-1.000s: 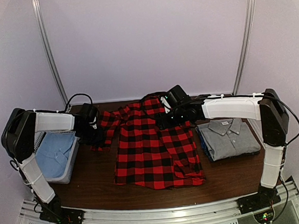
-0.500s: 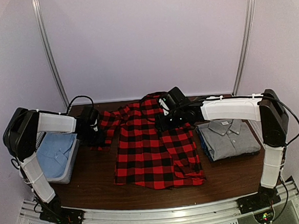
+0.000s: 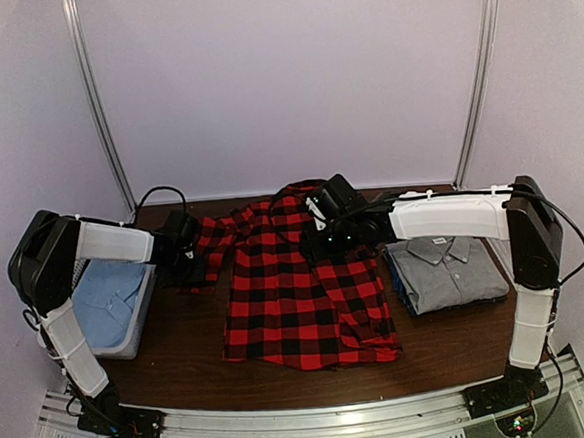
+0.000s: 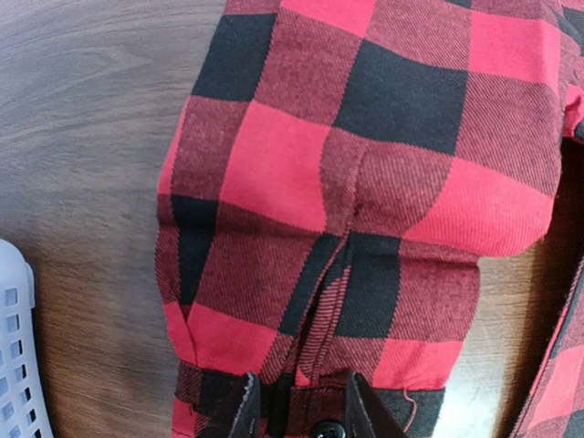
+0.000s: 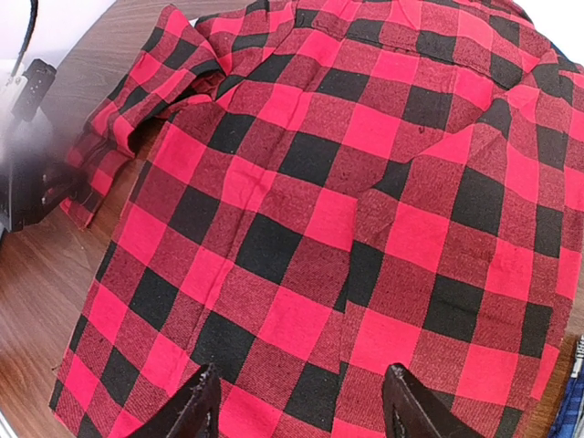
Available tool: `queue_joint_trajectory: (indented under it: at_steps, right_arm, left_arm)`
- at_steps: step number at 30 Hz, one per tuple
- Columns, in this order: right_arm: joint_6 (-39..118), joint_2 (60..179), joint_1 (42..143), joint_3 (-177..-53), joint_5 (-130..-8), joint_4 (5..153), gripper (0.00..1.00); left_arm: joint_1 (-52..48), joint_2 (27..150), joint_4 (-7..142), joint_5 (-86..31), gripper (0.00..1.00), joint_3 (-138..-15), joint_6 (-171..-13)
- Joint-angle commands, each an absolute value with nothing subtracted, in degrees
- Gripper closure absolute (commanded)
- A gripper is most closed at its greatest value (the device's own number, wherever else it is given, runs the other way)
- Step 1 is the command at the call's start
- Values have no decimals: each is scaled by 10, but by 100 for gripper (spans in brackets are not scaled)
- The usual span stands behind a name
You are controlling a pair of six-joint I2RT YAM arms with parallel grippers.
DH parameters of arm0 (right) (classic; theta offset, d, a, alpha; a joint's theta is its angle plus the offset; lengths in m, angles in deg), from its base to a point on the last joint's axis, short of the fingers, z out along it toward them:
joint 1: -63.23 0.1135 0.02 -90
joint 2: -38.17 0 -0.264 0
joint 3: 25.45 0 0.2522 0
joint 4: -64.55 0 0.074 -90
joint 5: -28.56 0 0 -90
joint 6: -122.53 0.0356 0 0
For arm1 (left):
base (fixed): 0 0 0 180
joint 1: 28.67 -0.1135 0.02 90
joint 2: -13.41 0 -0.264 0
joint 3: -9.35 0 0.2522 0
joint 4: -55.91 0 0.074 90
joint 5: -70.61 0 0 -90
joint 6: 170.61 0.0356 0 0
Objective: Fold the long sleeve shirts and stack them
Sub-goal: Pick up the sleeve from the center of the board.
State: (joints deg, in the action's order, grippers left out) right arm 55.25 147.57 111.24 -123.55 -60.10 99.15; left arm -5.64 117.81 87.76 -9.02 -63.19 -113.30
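- The left pincer [image 4: 306,415] shows only two fingertips, cut off by the bottom edge of its wrist view. They stand part-way apart, with the sleeve cuff [image 4: 315,394] of the red-and-black flannel shirt [image 3: 298,299] and a dark button [image 4: 326,427] between them. I cannot tell whether they pinch the cloth.
- The right pincer [image 5: 301,411] is also cropped at the tips. Its jaws are spread wide and grip nothing, and the flannel's body lies beneath and ahead of it.
- From above, both pincers are dark shapes with their jaws hard to make out.
- The flannel is a soft twill in large squares. It is spread mostly flat, creased at the sleeve.
- The grey shirt [image 3: 446,268] lies beside the right pincer on its outer side. It is smooth and folded into a rectangle, collar up.
- The worktop [image 3: 182,362] is dark wood grain.
- A white perforated basket [image 3: 142,325] holding blue cloth [image 3: 102,297] sits outward of the left pincer.
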Motion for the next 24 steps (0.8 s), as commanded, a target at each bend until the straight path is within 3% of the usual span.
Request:
queue_joint_trajectory:
  at_steps: [1,12,24]
  right_arm:
    - [554,1483,1118,-1238,-588,989,39]
    - [555,1483,1123,-1238,-590,985,39]
    - [552,1468,1131,-1231,-596,946,39]
  left_arm:
    - [-55,1221,927,-91,71,-609,-1139]
    - [-50,1212,926,-92,100,-618,-1139]
    - [-50,1076,943,-106,100,-640,-1106]
